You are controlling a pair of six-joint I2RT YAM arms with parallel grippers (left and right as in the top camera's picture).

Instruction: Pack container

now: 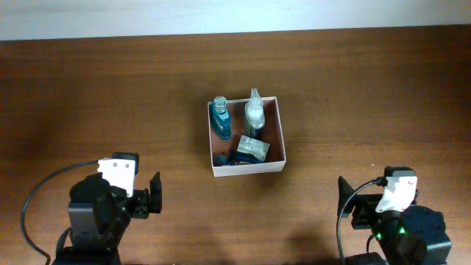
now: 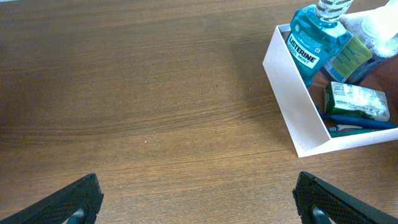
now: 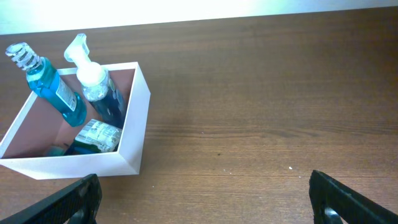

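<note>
Two hands sit at the near edge of a brown wood-grain worktop (image 1: 110, 96). The left hand (image 2: 198, 202) and the right hand (image 3: 205, 199) each have their dark fingers spread wide, with nothing between them.

Beyond them, about midway between the two arms and well apart from both, the container (image 1: 249, 168) stands on the worktop. It is a small square box with an open top, thin white walls and a reddish-brown inside, and it is turned slightly off square to the worktop's edge.

Along the container's near wall lies a slender blue item (image 2: 360, 122); what it is cannot be told. Just past it a small green-and-white printed packet (image 1: 253, 149) lies toward the right side. At the far left corner a blue mouthwash bottle (image 1: 219, 118) with a clear ribbed cap stands tilted. Beside it, against the far wall, is a pump bottle (image 1: 255, 110) with a white nozzle, clear above and dark blue lower down.

Farthest off, a pale strip (image 1: 221, 15) runs along the worktop's back edge.
</note>
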